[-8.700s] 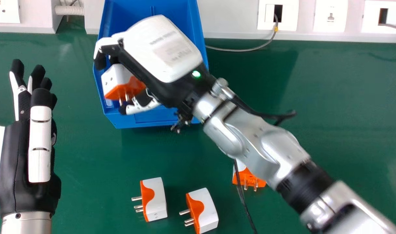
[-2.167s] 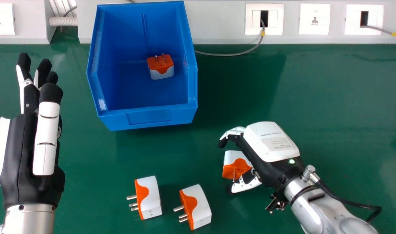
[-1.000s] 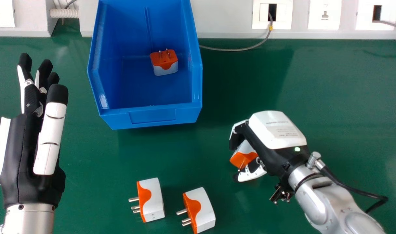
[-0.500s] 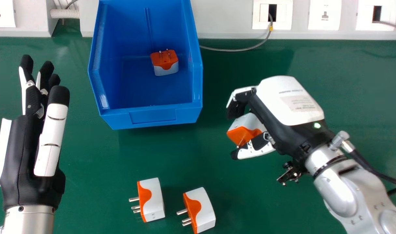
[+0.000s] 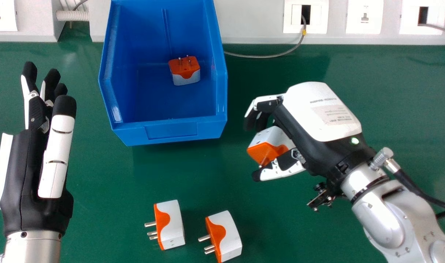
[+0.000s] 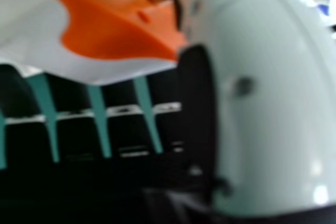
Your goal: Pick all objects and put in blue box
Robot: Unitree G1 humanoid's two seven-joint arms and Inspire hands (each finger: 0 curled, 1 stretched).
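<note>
Lying on table (image 5: pixel 109 182): two adapters (image 5: pixel 174 224); cable (image 5: pixel 266 56) beside blue box (image 5: pixel 171 130)

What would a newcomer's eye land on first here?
Probably the big blue box at the top of the head view, with one orange-and-white plug adapter inside. Next, the right hand, right of the box, gripping another adapter above the green table.

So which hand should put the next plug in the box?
The right hand, I think. It already has a plug between its thumb and fingers, up off the table and near the box. The left hand is open and holds nothing.
</note>
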